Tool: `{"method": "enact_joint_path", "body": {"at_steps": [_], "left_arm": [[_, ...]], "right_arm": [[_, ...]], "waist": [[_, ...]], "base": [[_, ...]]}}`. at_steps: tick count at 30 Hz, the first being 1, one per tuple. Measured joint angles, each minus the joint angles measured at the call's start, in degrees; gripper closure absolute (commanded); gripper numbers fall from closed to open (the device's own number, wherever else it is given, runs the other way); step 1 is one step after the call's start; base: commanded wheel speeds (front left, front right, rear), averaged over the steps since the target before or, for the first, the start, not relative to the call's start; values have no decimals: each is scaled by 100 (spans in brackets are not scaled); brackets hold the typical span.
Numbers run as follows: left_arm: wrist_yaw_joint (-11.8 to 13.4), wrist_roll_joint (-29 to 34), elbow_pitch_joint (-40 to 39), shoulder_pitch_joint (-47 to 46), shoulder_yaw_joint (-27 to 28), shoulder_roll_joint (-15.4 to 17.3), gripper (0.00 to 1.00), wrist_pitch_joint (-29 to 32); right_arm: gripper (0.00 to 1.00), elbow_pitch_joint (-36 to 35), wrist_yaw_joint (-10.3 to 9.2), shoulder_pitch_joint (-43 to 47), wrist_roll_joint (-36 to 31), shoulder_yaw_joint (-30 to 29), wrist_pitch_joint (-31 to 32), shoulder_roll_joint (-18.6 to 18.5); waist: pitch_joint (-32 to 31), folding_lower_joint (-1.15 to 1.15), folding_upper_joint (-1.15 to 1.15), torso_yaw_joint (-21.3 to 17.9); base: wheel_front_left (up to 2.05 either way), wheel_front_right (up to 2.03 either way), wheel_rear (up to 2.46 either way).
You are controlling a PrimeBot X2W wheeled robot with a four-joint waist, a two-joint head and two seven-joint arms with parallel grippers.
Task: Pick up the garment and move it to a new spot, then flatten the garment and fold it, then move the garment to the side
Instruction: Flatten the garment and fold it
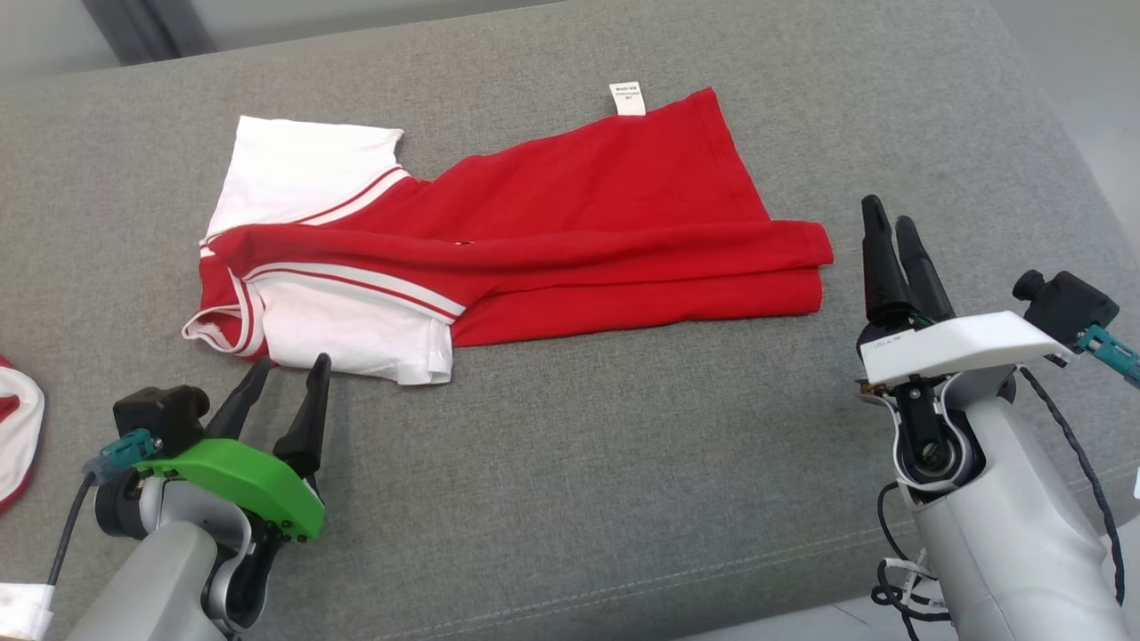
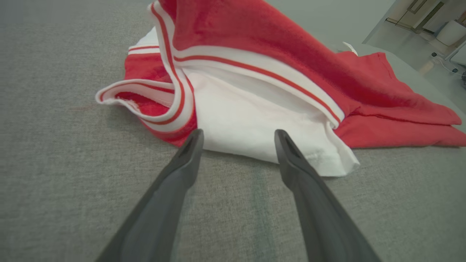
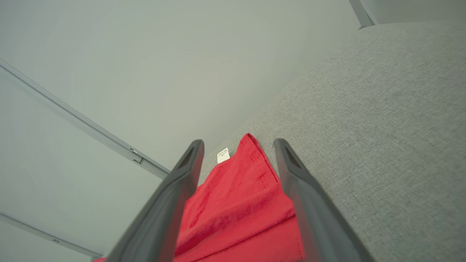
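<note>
Surface first: a grey upholstered cushion (image 1: 570, 499) carried everything, with broad room ahead of both grippers for spreading cloth. The garment (image 1: 606, 196), a red shirt with white sleeves and striped trim, lay across it doubled roughly lengthwise, one red layer slumped over the other. I judged it neither flat nor tidily folded.

The left gripper (image 1: 292, 361) was held low, jaws apart and nothing between them. The collar end of the shirt lay just beyond its fingertips, with the nearer white sleeve (image 1: 356, 334) directly ahead of the gap. I read that stance as a line-up for a pinch on the sleeve edge.

The right gripper (image 1: 888, 212) stood likewise spread and empty, just beside the hem end, the doubled hem corner slightly inboard of its tips. In the right wrist view the red cloth ran up between the two fingers; whether they touched it I could not tell. One gripper at each end would suit lifting or stretching the shirt evenly.

A red-and-white item (image 1: 13, 436) lay outboard of the left gripper, well apart from the shirt. Smallest noted: the white label (image 1: 627, 98) stuck out from the shirt's far edge, beyond and inboard of the right gripper.
</note>
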Motion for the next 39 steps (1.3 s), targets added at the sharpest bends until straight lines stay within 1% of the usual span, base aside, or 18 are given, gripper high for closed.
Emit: {"method": "enact_joint_path", "body": {"at_steps": [8, 22, 23, 24, 27, 31, 33, 34, 35, 39], "left_arm": [[-27, -74, 201, -40, 132, -7, 0, 0], [-108, -74, 356, -232, 91, -45, 0, 0], [-130, -81, 388, -232, 74, -62, 4, 0], [-137, -98, 448, -232, 32, -83, 10, 0], [-153, -107, 472, -232, 16, -90, 46, 0], [-162, -113, 479, -238, 7, -94, 64, 0], [-181, -113, 486, -245, 8, -94, 78, 0], [-186, -113, 486, -247, 8, -96, 93, 0], [-188, -113, 486, -251, 9, -97, 100, 0], [-210, -112, 470, -258, 24, -97, 100, 0]], "right_arm": [[0, -101, 0, 0, -5, 57, 0, 18], [0, -149, 0, 1, -14, 55, 0, 24], [0, -151, 0, 1, -14, 55, 0, 25], [0, -155, 0, 3, -14, 56, 0, 26], [0, -165, 0, 5, -14, 56, 0, 26], [0, -172, 0, 12, -15, 55, 0, 27], [0, -174, 0, 16, -24, 52, 0, 29], [0, -174, 0, 18, -26, 48, 0, 29], [0, -174, 0, 20, -29, 44, 0, 29], [0, -176, 0, 39, -30, 38, 0, 29]], "waist": [[53, 0, 0, -33], [117, 0, 0, -108], [118, 0, 0, -110], [120, 0, 0, -113], [121, 0, 0, -114], [121, 0, 0, -109], [118, 0, 0, -102], [116, 0, 0, -98], [113, 0, 0, -93], [99, 0, 0, -71]], "base": [[0, 0, 0], [0, 0, 0], [0, 0, 0], [0, 0, 0], [0, 0, 0], [0, 0, 0], [0, 0, 0], [0, 0, 0], [0, 0, 0], [0, 0, 0]]}}
